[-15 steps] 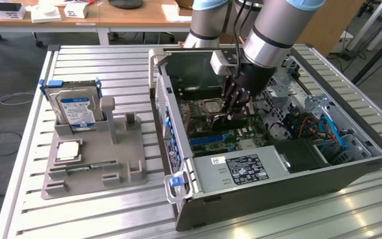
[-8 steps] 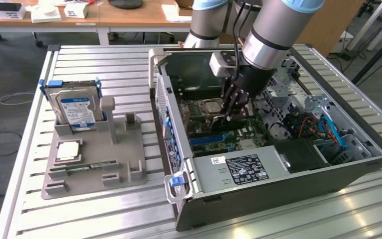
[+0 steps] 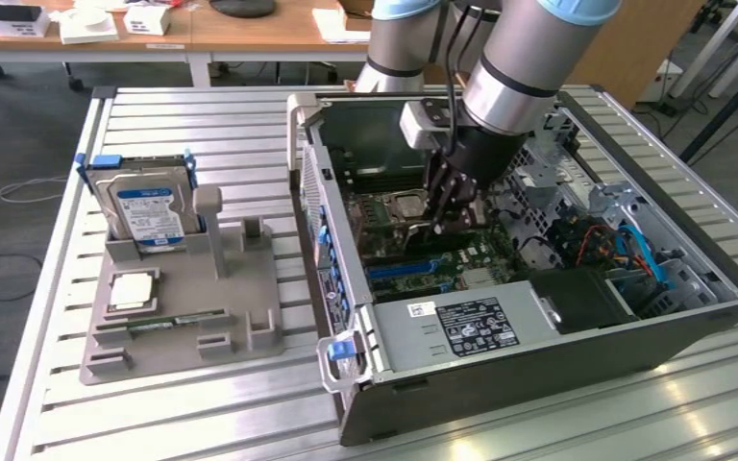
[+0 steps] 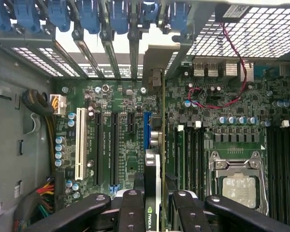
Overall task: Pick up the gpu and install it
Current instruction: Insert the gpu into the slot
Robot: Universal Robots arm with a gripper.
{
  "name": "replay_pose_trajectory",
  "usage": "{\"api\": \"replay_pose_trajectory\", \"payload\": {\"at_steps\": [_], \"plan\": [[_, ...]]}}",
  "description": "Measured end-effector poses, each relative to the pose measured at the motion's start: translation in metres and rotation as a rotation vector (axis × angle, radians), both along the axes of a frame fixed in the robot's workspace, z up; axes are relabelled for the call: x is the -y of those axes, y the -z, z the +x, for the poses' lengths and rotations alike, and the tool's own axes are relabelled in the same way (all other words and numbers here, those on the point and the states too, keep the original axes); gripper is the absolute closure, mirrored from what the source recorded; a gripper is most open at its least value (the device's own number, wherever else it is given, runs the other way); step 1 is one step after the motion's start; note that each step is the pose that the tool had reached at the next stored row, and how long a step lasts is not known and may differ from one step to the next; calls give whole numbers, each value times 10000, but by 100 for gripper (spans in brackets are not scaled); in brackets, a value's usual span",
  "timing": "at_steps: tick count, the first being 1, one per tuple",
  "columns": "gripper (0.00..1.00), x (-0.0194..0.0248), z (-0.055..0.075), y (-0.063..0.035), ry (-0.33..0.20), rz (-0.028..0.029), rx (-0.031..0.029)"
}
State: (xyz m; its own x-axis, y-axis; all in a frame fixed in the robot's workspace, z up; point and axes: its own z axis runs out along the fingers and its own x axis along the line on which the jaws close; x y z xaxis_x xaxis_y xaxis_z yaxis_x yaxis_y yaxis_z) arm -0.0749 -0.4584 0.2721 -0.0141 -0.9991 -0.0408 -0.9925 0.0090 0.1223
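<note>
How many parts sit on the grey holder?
3 on the holder: hard drive upright at the far end, CPU flat in the middle, RAM stick lying near the front edge. None seems hidden.

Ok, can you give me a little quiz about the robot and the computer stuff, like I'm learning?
1. True or false: the jaws grip the thin green graphics card with a black cooler inside the open dark metal computer case.
2. Where does the boxy silver hard drive with a blue-white label stand? A: upright in the grey plastic holder. B: inside the case. C: on the floor.
3. Fill in: the plastic clips along the case's card slots are ___.

Key: 1 true; 2 A; 3 blue.
</note>
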Motion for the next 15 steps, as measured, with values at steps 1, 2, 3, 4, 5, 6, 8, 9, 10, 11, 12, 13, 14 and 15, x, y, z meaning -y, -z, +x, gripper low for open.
{"api": "replay_pose_trajectory", "payload": {"at_steps": [1, 2, 3, 4, 5, 6, 8, 9, 10, 11, 12, 13, 14, 15], "plan": [[73, 6, 0, 0, 0, 0, 0], [73, 12, -1, 0, 1, 2, 0], [73, 19, -1, 0, 1, 1, 0], [73, 25, -1, 0, 1, 1, 0], [73, 30, -2, 0, 1, 2, 0], [73, 36, -2, 0, 1, 2, 0], [73, 39, -2, 0, 2, 2, 1], [73, 40, -2, 1, 2, 2, 1], [73, 41, -1, 0, 1, 1, 0], [73, 44, -3, 0, 1, 1, 1], [73, 51, -6, 0, 0, 2, 0], [73, 57, -10, 0, -1, 1, 0], [73, 62, -12, 0, -1, 2, 1], [73, 66, -14, 1, -1, 3, 2]]}}
